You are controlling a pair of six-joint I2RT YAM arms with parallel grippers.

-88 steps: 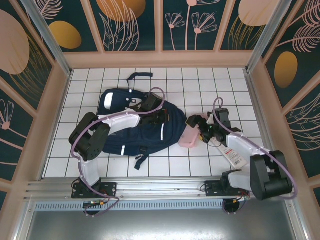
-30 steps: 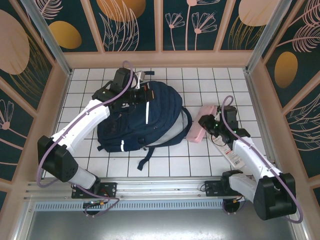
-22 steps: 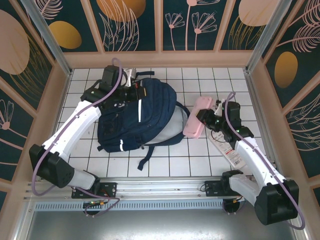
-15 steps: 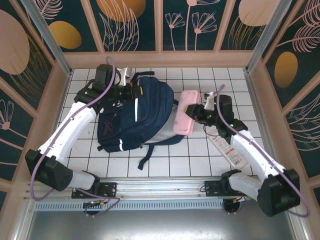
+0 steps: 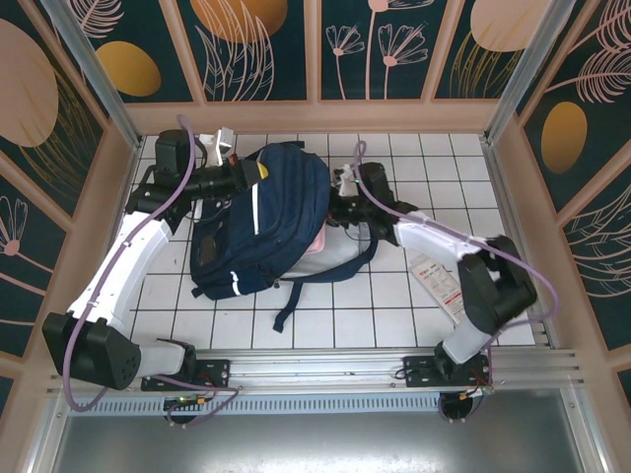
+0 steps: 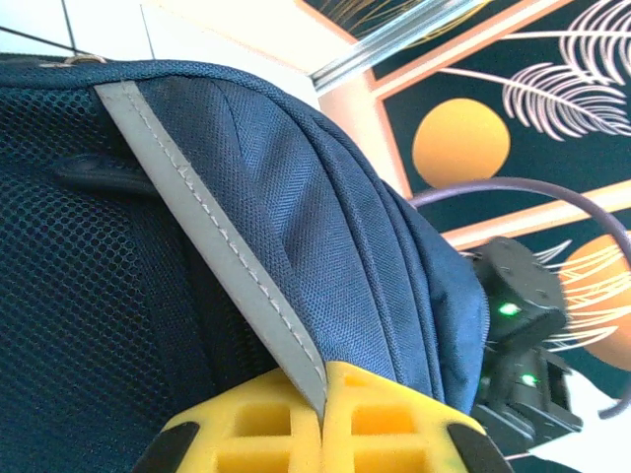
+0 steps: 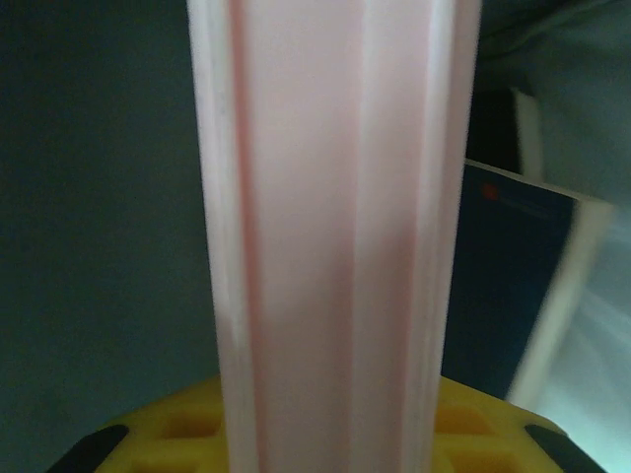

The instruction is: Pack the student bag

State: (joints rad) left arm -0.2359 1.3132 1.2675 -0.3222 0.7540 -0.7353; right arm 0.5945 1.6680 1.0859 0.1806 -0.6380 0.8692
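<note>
One student bag (image 5: 266, 212), one pink case (image 7: 335, 236).

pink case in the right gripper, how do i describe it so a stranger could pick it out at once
Find the student bag, the big navy backpack on the white tiled table. At its right edge the right gripper is shut on the pink case, which pokes in under the navy flap. It is a long, pale pink, ridged box, the one pink thing on the table.
</note>
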